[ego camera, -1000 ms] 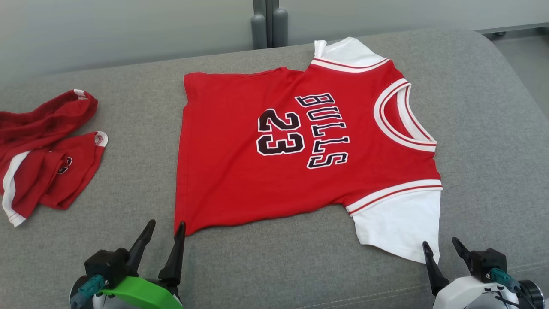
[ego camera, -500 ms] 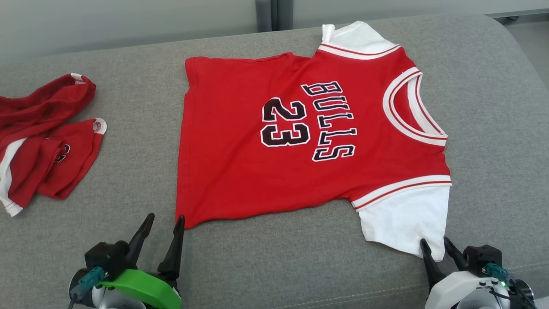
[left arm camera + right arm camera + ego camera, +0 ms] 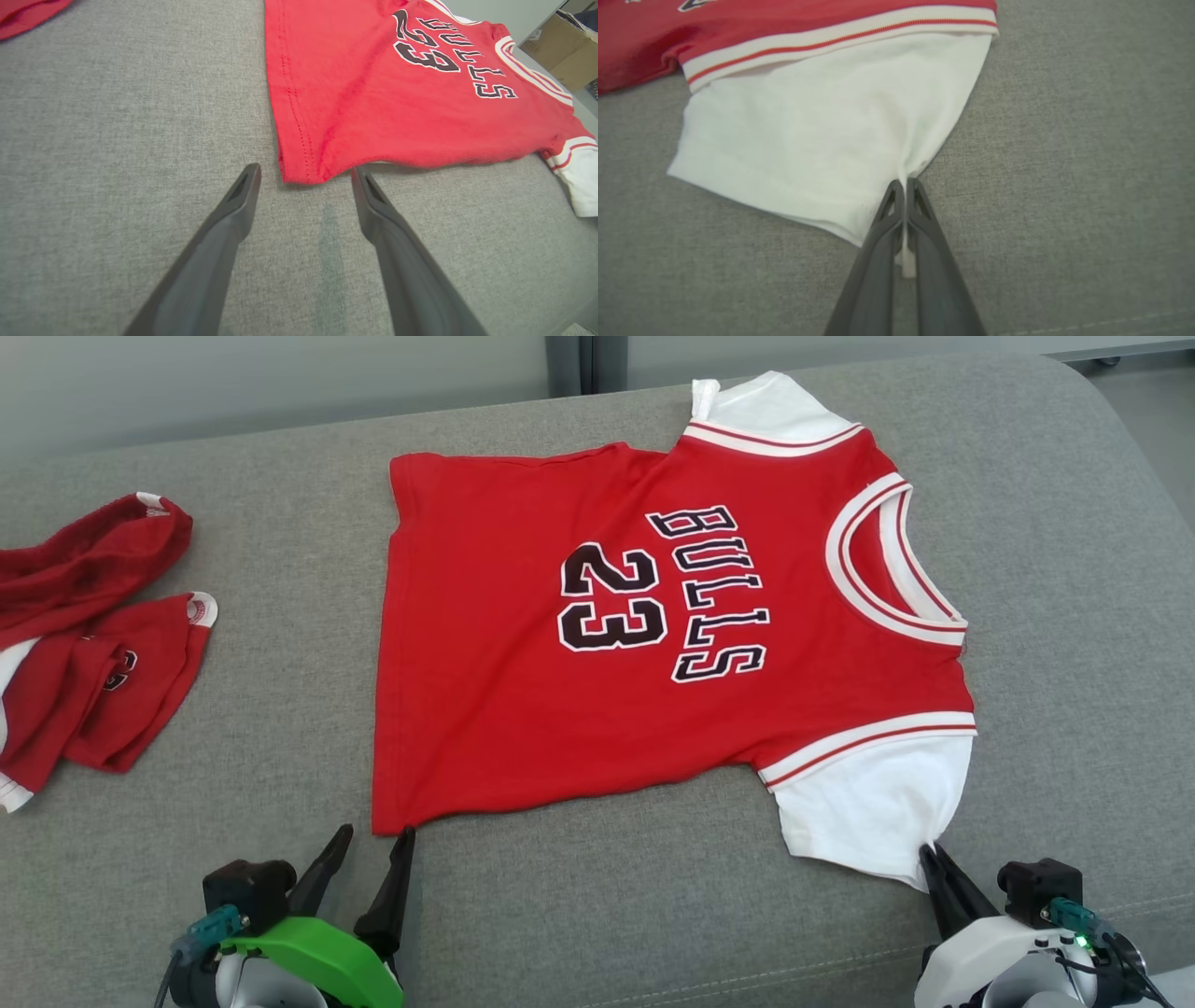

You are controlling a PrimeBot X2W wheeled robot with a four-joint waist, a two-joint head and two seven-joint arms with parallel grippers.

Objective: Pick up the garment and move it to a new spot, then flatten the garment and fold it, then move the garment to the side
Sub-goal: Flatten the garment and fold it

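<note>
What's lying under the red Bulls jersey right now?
The jersey lies flat on the gray cushion, which shows around its edges. Anything beneath the fabric is covered; no bulge shows.

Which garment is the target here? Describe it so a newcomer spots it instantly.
On the grey cushion, look to the middle: the jersey lies spread flat, neck toward the right. Unlike the crumpled red pile at the left edge, it shows BULLS 23 in black and has white sleeves, the near one pinched by the right gripper.
</note>
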